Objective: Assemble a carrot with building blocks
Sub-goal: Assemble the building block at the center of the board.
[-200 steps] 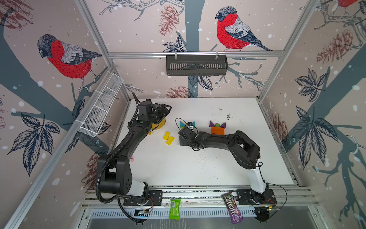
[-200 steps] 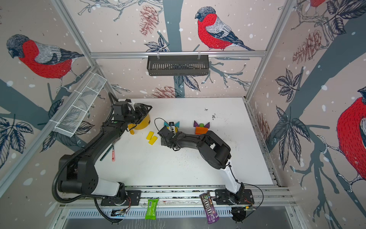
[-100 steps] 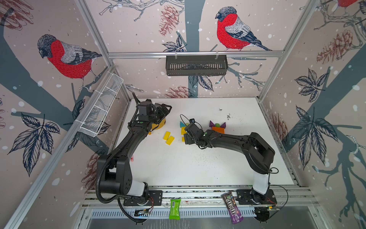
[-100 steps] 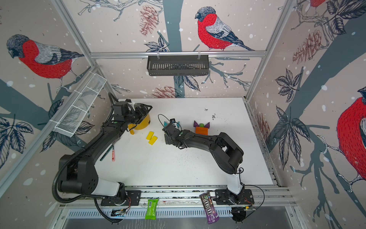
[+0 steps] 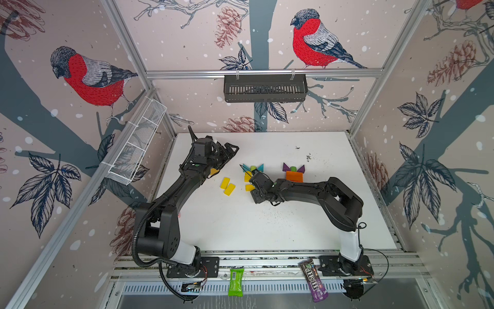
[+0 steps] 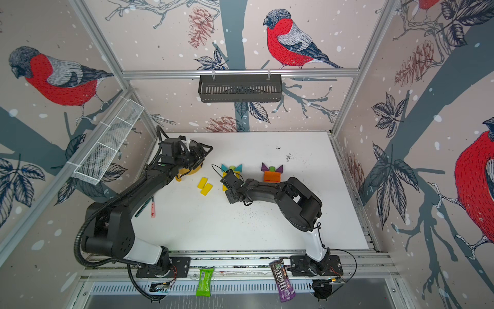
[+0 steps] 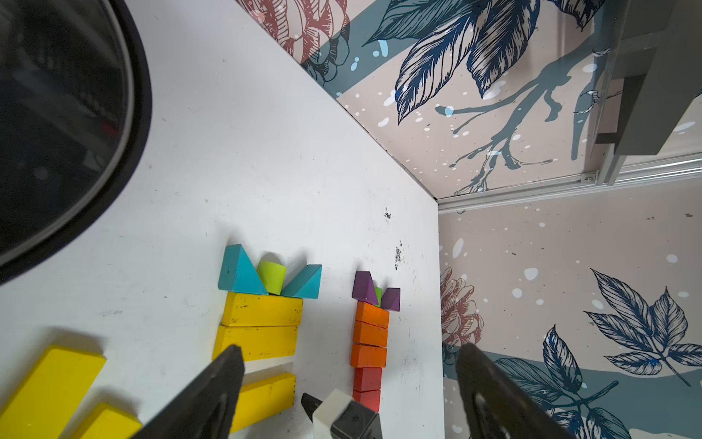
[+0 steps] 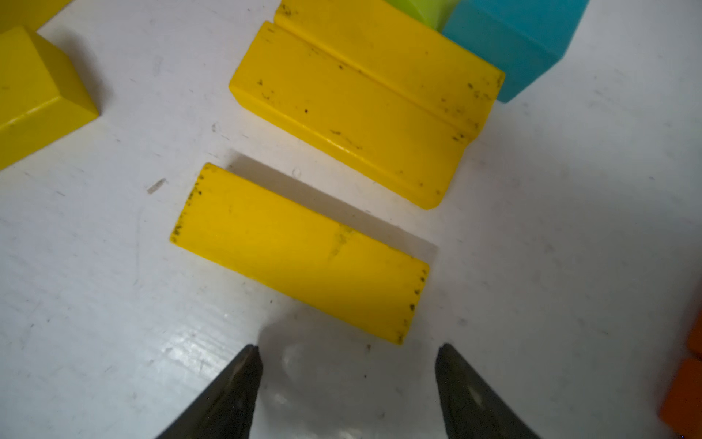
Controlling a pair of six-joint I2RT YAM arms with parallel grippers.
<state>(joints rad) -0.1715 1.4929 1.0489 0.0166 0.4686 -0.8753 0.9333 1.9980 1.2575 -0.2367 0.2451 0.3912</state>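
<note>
Right gripper (image 8: 347, 347) has backed toward 6 o'clock, jaws half-narrowed and empty. Loose bar (image 8: 300, 252) lies askew, just 6 o'clock of the yellow row (image 8: 353, 114). Left gripper (image 7: 349, 347) gapes empty at 10 o'clock. A crooked push could skew that row.

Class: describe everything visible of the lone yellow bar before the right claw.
The yellow bar is a flat, painted rectangular block, chipped dark at its short ends. It lies flat on the white table, parallel to two joined yellow bars but apart from them. The open right claw points at it, not touching.
</note>
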